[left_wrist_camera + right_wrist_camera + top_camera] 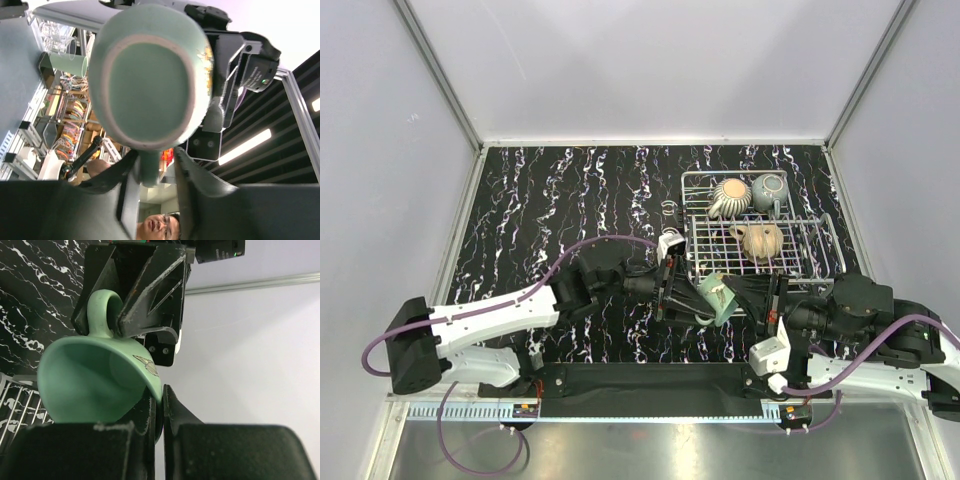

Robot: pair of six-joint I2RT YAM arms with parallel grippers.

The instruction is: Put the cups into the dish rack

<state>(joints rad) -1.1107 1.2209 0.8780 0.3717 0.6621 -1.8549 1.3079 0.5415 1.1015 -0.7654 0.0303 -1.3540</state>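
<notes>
- Broadly, the open room lay from 8 to 11 o'clock of the held cup, where the marbled table (540, 200) stretched out to the left wall and the back wall (640, 70).
- The teal-green cup (718, 296) hung above the table between my two grippers, tipped on its side. It sat just off the near-left corner of the dish rack (800, 235), which lay at 1 o'clock of it.
- My right gripper (735, 292) reached in from 3 o'clock and was clamped on the cup's wall at the rim, one finger inside and one outside.
- My left gripper (698, 299) reached in from 9 o'clock, its jaws drawn narrow on either side of the handle. I could not tell whether they pressed it or only straddled it.
- The rack's near rim and left side were the tightest edges, running close by both wrists.
- Inside the rack, a ribbed cream cup (728, 197) and a grey-green cup (769, 190) sat side by side in the far section at 12 o'clock.
- A tan cup (758, 241) lay on the prongs at 1 o'clock, the nearest thing in the way.
- A black strip (640, 378) ran along the near edge at 6 o'clock, between my arm bases.
</notes>
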